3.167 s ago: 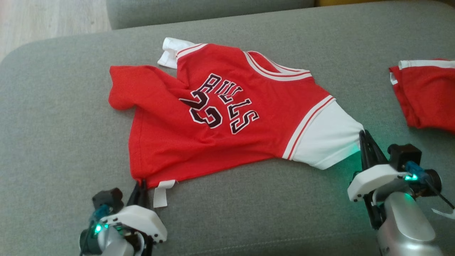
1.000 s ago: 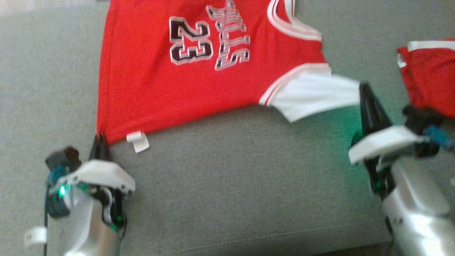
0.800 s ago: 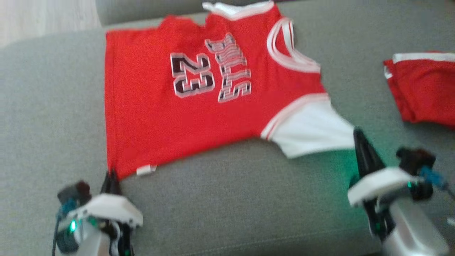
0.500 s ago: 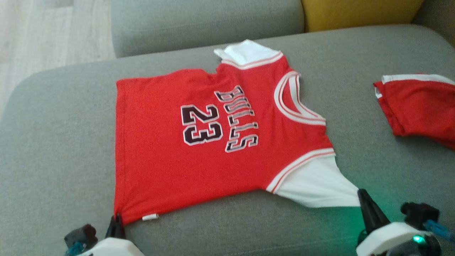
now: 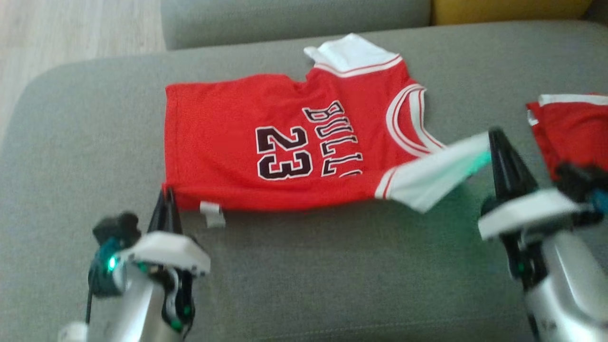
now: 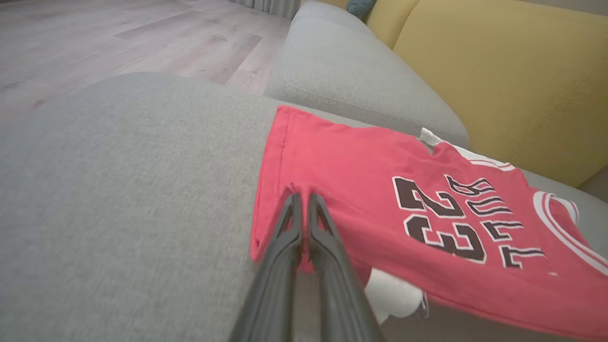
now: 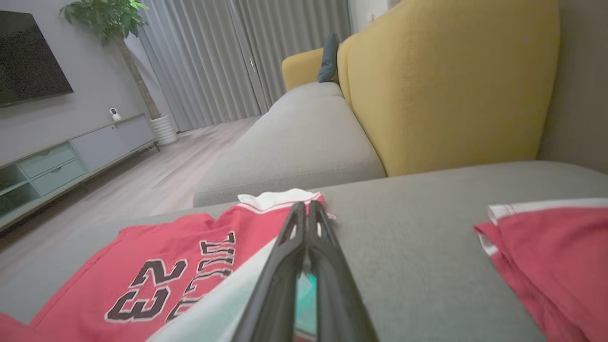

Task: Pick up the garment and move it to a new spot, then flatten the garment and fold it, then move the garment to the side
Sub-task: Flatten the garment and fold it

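Note:
The garment (image 5: 266, 123) is a red jersey printed "BULLS 23" with white sleeves, lying on the grey sofa seat (image 5: 332, 266). My left gripper (image 5: 167, 195) is shut on the near hem corner, and the left wrist view shows the red cloth (image 6: 380, 190) pinched between its fingers (image 6: 289, 223). My right gripper (image 5: 494, 135) is shut on the near white sleeve (image 5: 437, 173), which hangs stretched above the seat. The near edge is raised and turned over, hiding the last letter of the print. In the right wrist view the sleeve (image 7: 223, 304) runs to the gripper (image 7: 306, 206).
A second red garment with white trim (image 5: 570, 133) lies on the seat to the right, close to my right gripper. A yellow backrest (image 7: 451, 80) stands behind. The seat's left end drops to a wooden floor (image 5: 71, 28). Another grey cushion (image 5: 285, 19) lies beyond.
Both grippers have risen and moved away from me, carrying the near hem and sleeve up over the jersey. The head camera has also shifted.

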`<state>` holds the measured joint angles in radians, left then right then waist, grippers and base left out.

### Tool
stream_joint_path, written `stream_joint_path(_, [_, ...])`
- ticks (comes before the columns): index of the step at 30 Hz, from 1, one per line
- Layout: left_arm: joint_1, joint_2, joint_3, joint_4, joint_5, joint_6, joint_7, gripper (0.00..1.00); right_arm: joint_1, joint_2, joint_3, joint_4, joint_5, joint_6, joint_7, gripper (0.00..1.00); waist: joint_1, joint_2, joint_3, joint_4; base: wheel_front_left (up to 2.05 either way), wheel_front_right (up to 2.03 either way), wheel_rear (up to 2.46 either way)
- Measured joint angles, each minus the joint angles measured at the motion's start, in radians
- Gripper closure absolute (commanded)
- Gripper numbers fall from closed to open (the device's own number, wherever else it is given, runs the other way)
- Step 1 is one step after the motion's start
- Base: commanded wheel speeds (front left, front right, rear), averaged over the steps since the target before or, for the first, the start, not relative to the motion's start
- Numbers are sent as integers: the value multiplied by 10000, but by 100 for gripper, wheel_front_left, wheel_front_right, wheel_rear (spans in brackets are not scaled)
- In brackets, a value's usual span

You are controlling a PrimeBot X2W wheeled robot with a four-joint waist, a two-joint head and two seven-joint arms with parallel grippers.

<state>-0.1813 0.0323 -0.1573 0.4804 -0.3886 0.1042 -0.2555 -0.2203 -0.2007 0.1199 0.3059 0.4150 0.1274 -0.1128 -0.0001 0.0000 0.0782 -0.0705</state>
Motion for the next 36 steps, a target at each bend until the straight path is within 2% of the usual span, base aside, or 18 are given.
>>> stream_joint_path(2, [-593,2,-94,326,4,8,0,100,-823,56,65,449,-196,0,-17,100,0,0,230,38,0,0,0])
stream_joint_path(4, [-1381,-19,-270,779,86,35,0,100,-1868,247,-63,1402,-397,0,-322,100,0,0,606,126,0,0,0])
stream_joint_path(9, [-2429,-17,-242,1394,25,445,0,100,-3102,441,-178,3010,-1058,0,-924,100,1,0,1247,292,0,0,0])
stream_joint_path(16, [-3156,-35,-161,2040,178,437,0,100,-4857,621,-727,4748,-2063,0,-1350,100,3,0,1984,397,0,0,0])
stream_joint_path(17, [-3212,-35,-159,2044,180,422,0,81,-4972,654,-802,4920,-2142,0,-1352,100,3,0,2051,407,0,0,0])
stream_joint_path(18, [-3253,-35,-148,2044,198,408,0,43,-5043,685,-897,5051,-2266,0,-1352,65,2,0,2108,415,0,0,0])
stream_joint_path(19, [-3281,-35,-117,2038,234,393,-2,0,-5062,721,-1080,5068,-2368,0,-1352,12,3,0,2155,421,0,0,0])
stream_joint_path(20, [-3289,-36,-63,2000,261,395,0,0,-5056,777,-1325,4995,-2410,0,-1352,0,3,0,2189,424,0,0,0])
stream_joint_path(24, [-3096,-35,96,1442,82,454,-2,0,-4829,936,-1829,4117,-2612,-2,-1384,0,2,0,2201,422,0,0,0])
stream_joint_path(27, [-2487,-33,15,1070,-159,454,-2,0,-4080,1066,-1944,3641,-2608,-2,-1398,0,2,0,2126,431,0,0,0])
stream_joint_path(33, [-1266,-13,-587,1030,-629,380,-6,0,-2317,1227,-1766,3505,-2366,-2,-1398,0,1,0,2019,465,0,0,0])
stream_joint_path(36, [-1252,-8,-663,1007,-748,357,-13,0,-1876,1279,-1636,3662,-2190,0,-1396,0,1,0,2024,467,0,0,0])
